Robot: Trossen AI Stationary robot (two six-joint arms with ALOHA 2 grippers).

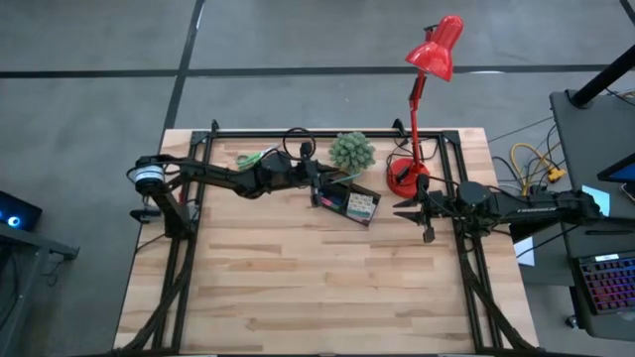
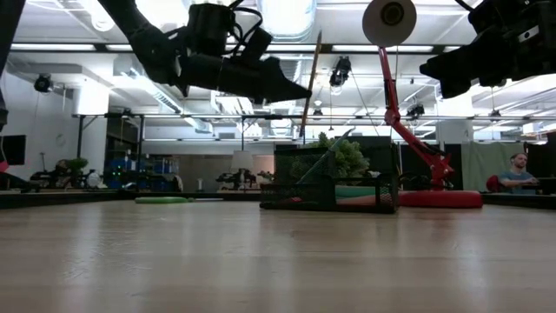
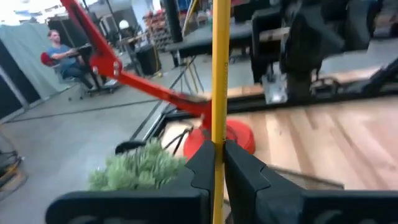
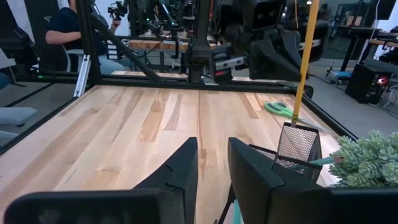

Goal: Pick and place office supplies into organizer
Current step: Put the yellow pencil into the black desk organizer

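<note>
My left gripper [image 1: 317, 182] hangs over the left end of the black mesh organizer [image 1: 353, 204], shut on an upright yellow pencil [image 3: 217, 74]. In the right wrist view the pencil [image 4: 303, 62] comes down to the top edge of the organizer's tall mesh part [image 4: 298, 144]. Whether its tip is inside, I cannot tell. Some coloured pieces lie in the organizer [image 2: 334, 178]. Green-handled scissors [image 4: 280, 109] lie flat on the table behind the left arm. My right gripper [image 4: 212, 163] waits open at the table's right side, touching nothing. My left gripper pinches the pencil's shaft [image 3: 217, 134] between its two fingers, somewhat below the middle of its length. The fingers lie level, coming from the table's left, across the pencil. The pencil [image 2: 312, 80] stands nearly upright, its top leaning slightly, lifted clear of the table.
A spiky green potted plant [image 1: 352, 151] stands just behind the organizer. The red desk lamp's base [image 1: 404, 178] is to its right, with the arm and head [image 1: 436, 48] reaching upward. Bare wood fills the near half of the table [image 1: 317, 288].
</note>
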